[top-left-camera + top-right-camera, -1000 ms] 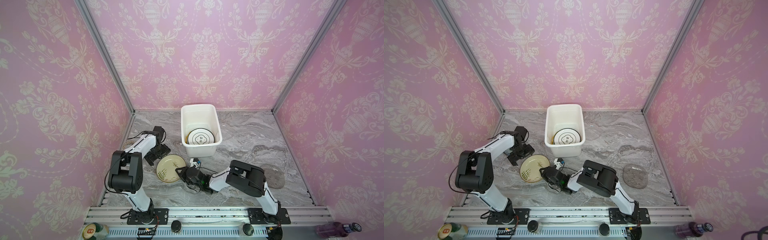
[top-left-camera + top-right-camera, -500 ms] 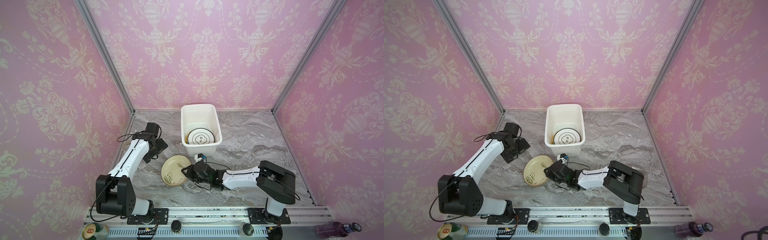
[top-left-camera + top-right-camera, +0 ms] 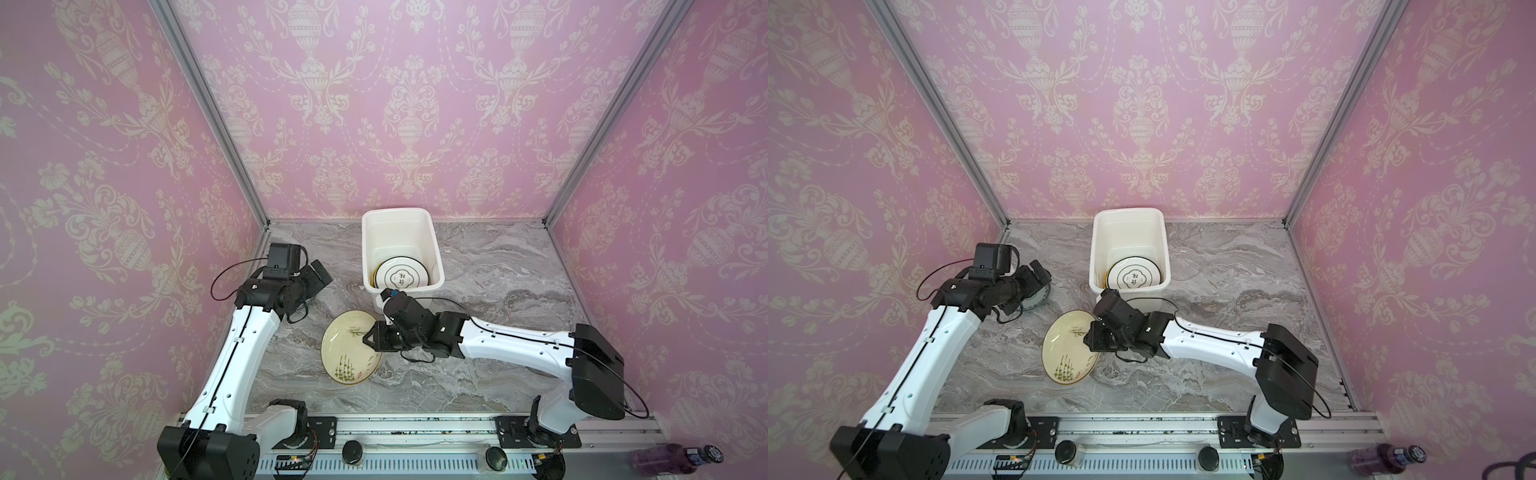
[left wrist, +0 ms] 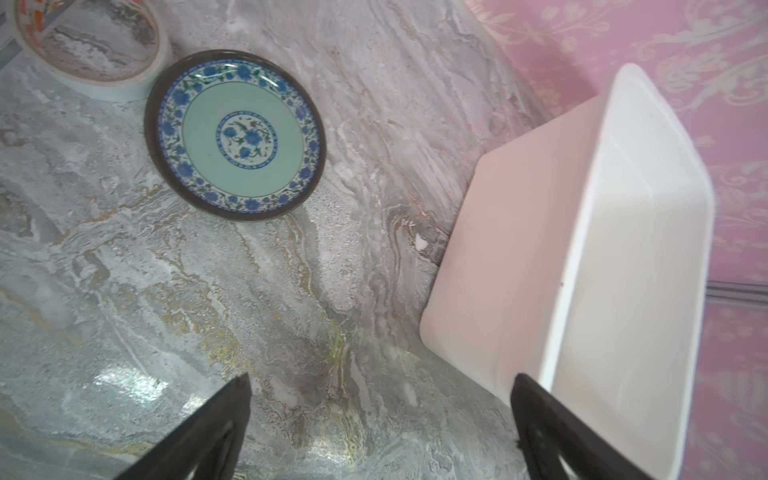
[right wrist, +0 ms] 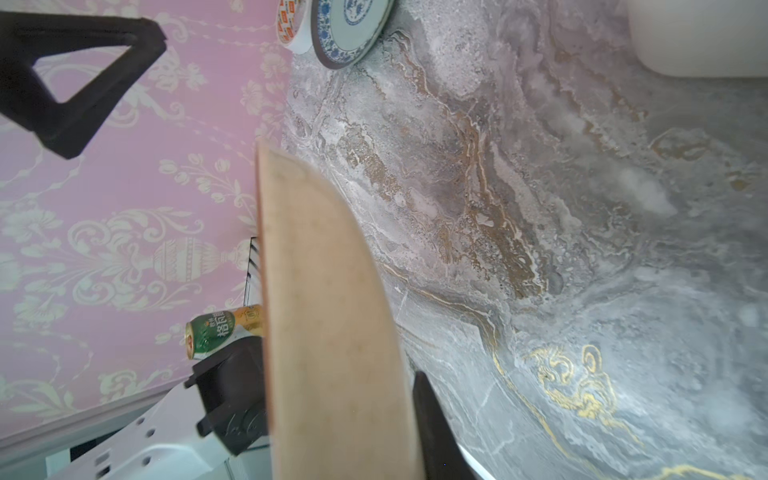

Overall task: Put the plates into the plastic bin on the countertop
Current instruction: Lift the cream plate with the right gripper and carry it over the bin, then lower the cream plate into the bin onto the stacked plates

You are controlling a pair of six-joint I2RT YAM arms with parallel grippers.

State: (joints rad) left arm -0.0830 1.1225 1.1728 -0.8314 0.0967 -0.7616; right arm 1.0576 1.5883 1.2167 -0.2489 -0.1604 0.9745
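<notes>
Plastic bin (image 3: 395, 230) (image 3: 1127, 232) stands at the back middle of the countertop (image 3: 498, 270), long side running front to back. Inside, at the near end: a white plate with dark rings (image 3: 400, 274) (image 3: 1133, 276), leaning slightly. A yellowish edge shows under its left side. The far half of the bin is bare.

Right gripper (image 3: 372, 338) is just in front of the bin's near wall, fingers clamped on the rim of the cream plate (image 3: 351, 353) (image 3: 1069, 353). The plate is steeply tilted, face toward the camera head. It shows edge-on in the right wrist view (image 5: 332, 311). Wrist and cable sit between this plate and the bin.

Left gripper (image 4: 382, 386) is left of the bin, fingers (image 4: 232, 399) wide apart, nothing between them. Below it the blue-patterned plate (image 4: 235, 135) lies flat on the countertop, touching a tape roll (image 4: 89, 45) and well apart from the bin. In a top view only its edge (image 3: 1038, 297) shows past the gripper.

Drink can (image 5: 224, 330) by the left arm's base. Purple bottle (image 3: 673, 459) at the front right, off the countertop.
</notes>
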